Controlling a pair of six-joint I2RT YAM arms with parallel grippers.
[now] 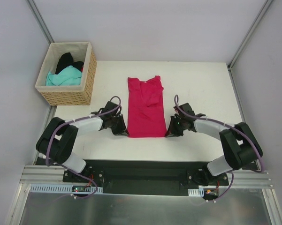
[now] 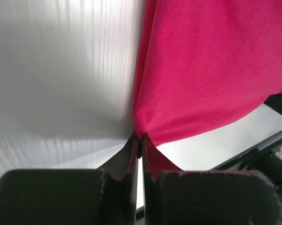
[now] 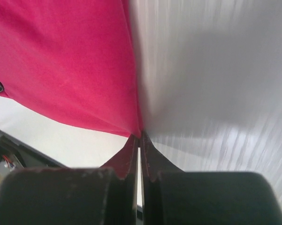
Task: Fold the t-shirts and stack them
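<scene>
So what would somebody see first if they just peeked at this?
The bright pink t-shirt jumps out, lying in the middle of the white table. The left gripper and right gripper each pinch one of its near corners. Next you'd spot the wicker basket by the table's far left corner, with a teal t-shirt and a black t-shirt piled inside.

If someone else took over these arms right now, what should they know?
The left claw is shut on the near left corner of the pink shirt.
The right claw is shut on its near right corner.
The pink shirt lies on the table, its sides apparently folded in.
The teal shirt and black shirt are in the basket.
Left to do: fold the pink shirt end to end, then fold and stack the other two.
</scene>
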